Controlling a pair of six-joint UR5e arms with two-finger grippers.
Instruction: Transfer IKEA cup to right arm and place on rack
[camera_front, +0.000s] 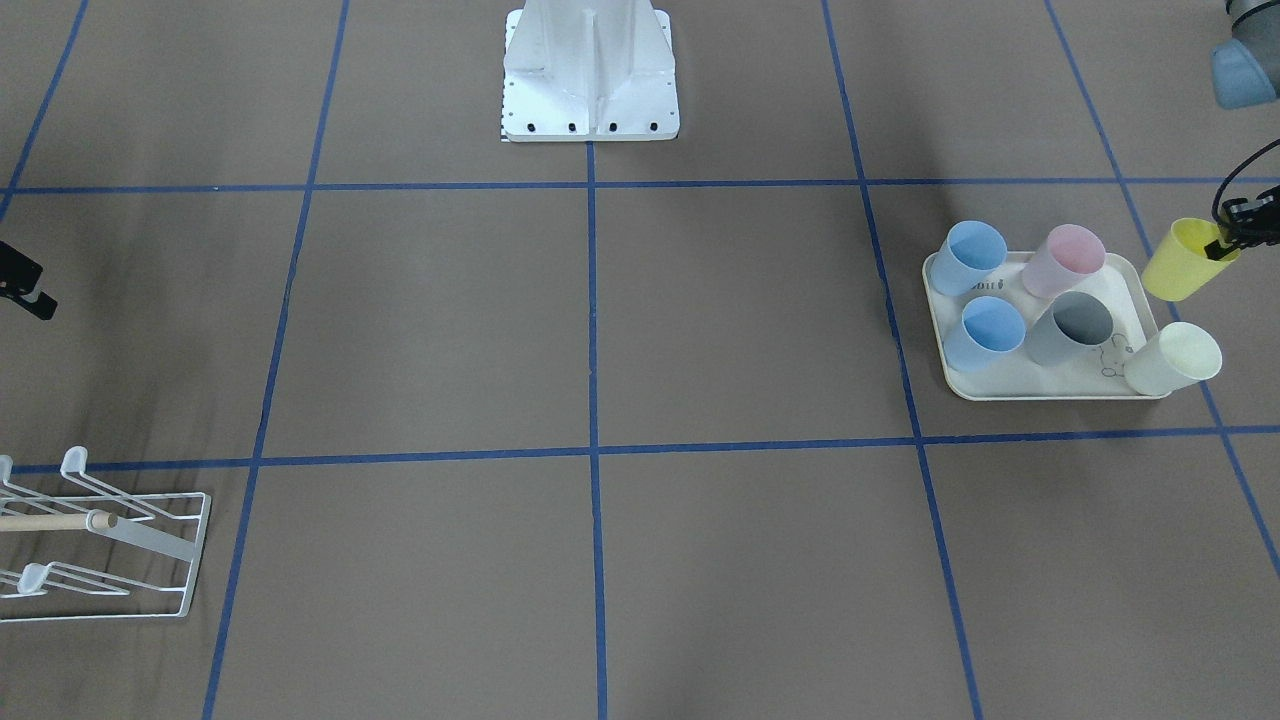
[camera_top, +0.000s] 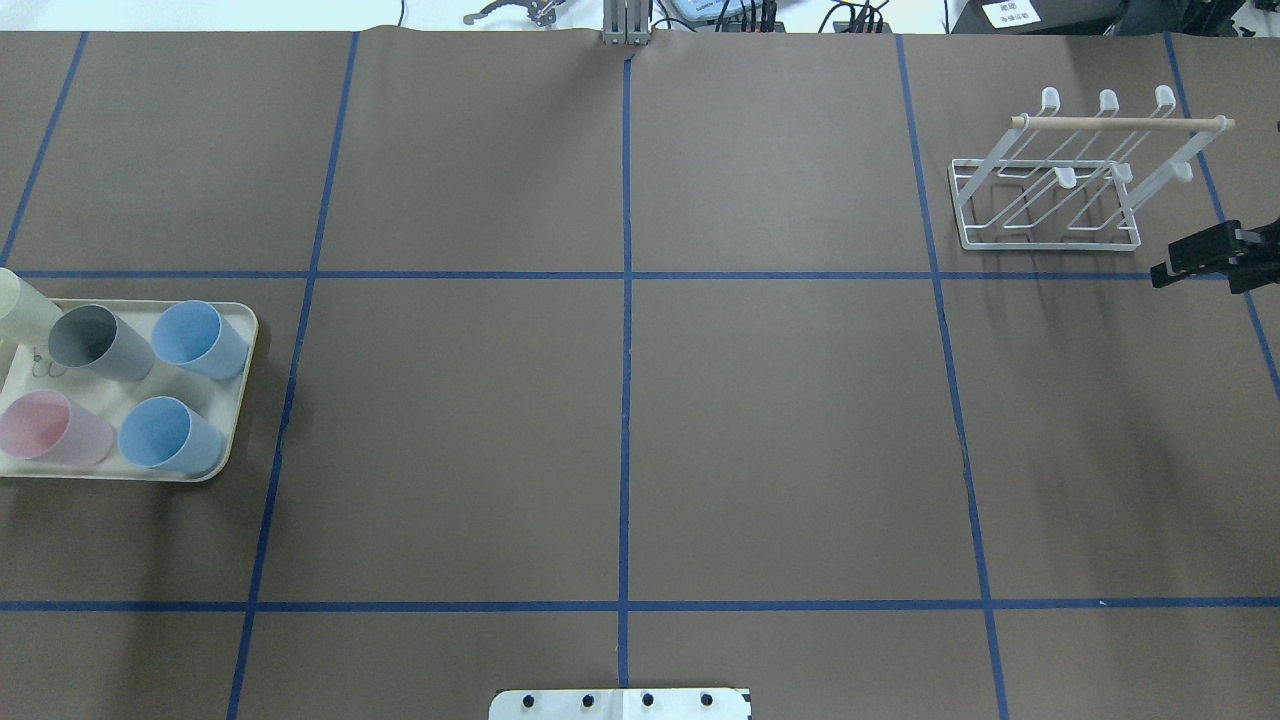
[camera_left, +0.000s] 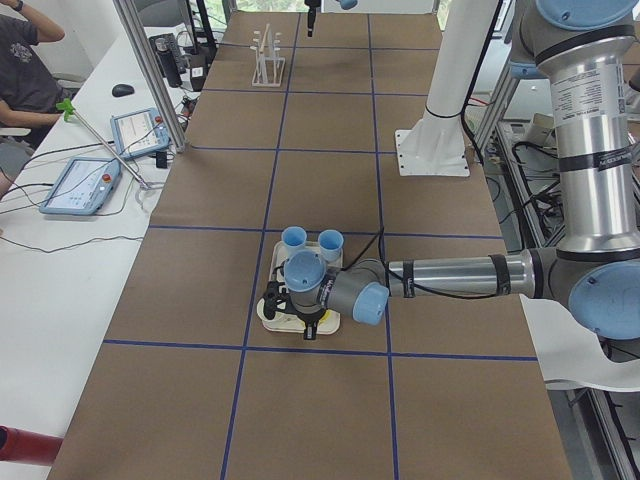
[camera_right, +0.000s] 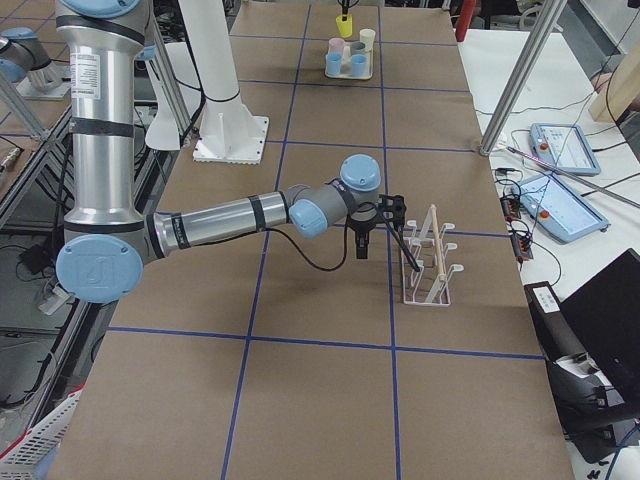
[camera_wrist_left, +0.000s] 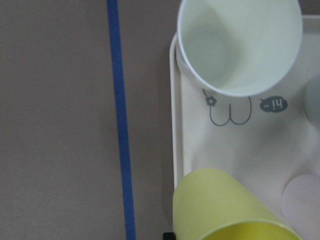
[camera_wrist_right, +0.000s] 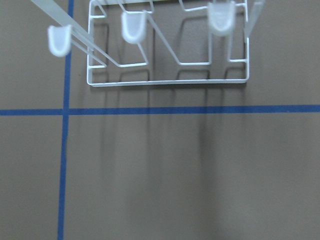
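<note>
Exterior front-facing, tilted yellow cup (camera_front: 1185, 262), rim clamped by left end effector (camera_front: 1222, 243)

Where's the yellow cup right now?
In the front-facing view the yellow cup is at the far right, tilted in the left tool's grip, just past the tray corner nearest the pink cup.

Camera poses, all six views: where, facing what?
Front-facing: across the table, facing the robot base; left gripper holds yellow cup at right edge.
Overhead: above the robot, looking forward-down; tray left, rack right, right gripper at edge.
Exterior left: table's left end, looking along it; left arm near.
Exterior right: table's right end; right arm near.
Left wrist: down on yellow cup, tray.
Right wrist: down on rack; gripper unseen.
Overhead and right wrist share the rack.
</note>
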